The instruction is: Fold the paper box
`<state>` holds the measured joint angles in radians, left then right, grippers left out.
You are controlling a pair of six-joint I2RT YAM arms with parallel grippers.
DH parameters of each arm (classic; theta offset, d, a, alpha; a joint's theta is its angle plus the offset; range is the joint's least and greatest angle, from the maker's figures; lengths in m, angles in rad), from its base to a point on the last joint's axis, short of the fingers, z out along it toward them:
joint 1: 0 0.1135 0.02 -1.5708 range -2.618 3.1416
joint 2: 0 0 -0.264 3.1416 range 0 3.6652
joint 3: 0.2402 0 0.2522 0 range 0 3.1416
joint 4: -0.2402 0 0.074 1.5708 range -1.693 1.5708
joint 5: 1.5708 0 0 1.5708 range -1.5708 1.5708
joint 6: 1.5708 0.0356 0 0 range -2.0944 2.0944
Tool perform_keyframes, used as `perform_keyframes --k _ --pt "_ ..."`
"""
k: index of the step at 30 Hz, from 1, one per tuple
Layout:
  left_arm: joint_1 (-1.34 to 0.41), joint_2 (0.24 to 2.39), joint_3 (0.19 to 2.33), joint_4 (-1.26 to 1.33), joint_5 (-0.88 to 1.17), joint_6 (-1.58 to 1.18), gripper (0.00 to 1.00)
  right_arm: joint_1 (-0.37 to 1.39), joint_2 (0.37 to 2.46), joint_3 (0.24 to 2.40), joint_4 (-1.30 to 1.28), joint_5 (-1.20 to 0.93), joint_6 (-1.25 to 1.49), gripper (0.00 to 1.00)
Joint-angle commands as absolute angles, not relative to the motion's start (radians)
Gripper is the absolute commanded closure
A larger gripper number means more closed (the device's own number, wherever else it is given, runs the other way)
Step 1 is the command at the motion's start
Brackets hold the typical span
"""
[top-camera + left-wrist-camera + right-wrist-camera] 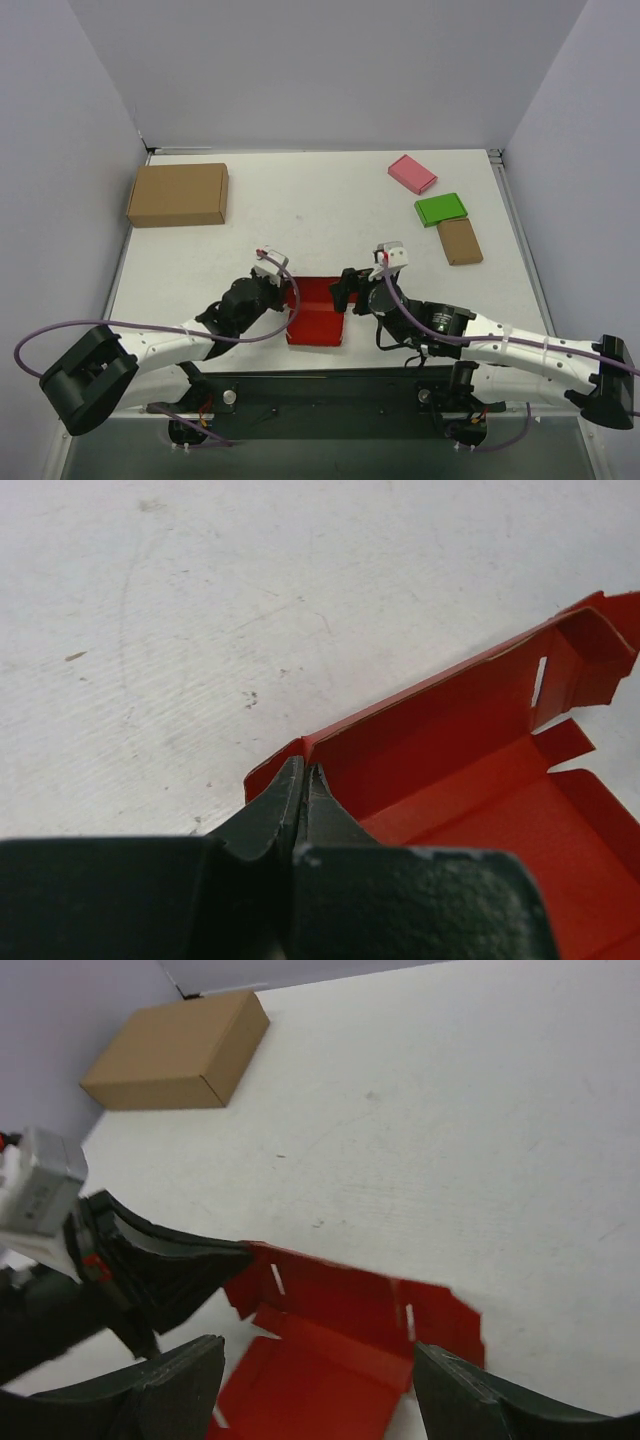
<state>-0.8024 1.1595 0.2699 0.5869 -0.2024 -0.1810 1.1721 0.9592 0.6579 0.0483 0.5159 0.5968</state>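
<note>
The paper box (318,318) is bright red and lies partly unfolded near the table's front edge, between my two arms. Its far wall (450,720) stands up, with slotted flaps at both ends. My left gripper (291,294) is shut on the left end of that wall, its fingertips (296,780) pinching the red card at the corner. My right gripper (346,289) is open at the box's right side. In the right wrist view, the paper box (340,1310) lies between and beyond its two spread fingers (180,1385), untouched by them. The left gripper (170,1265) shows there too, at the wall's left end.
A large brown carton (178,194) sits at the far left, also seen as the carton (175,1050) in the right wrist view. At the far right lie a pink flat box (412,173), a green flat box (441,209) and a small brown flat box (459,241).
</note>
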Motion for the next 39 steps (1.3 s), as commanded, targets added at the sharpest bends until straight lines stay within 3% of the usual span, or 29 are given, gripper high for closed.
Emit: perform_keyframes --k 1,8,25,39 --pt "-0.828 1.129 0.262 0.630 -0.383 -0.221 1.00 1.164 1.011 0.704 0.106 0.459 1.069 0.24" --pt "-0.870 1.123 0.235 0.699 -0.445 -0.222 1.00 1.069 1.227 0.726 0.273 0.264 1.319 0.29" --pt "-0.965 1.118 0.192 0.773 -0.583 -0.198 1.00 1.051 1.397 0.724 0.353 0.336 1.595 0.30" --pt "-1.045 1.164 0.186 0.824 -0.676 -0.195 1.00 0.983 1.443 0.678 0.385 0.360 1.634 0.42"
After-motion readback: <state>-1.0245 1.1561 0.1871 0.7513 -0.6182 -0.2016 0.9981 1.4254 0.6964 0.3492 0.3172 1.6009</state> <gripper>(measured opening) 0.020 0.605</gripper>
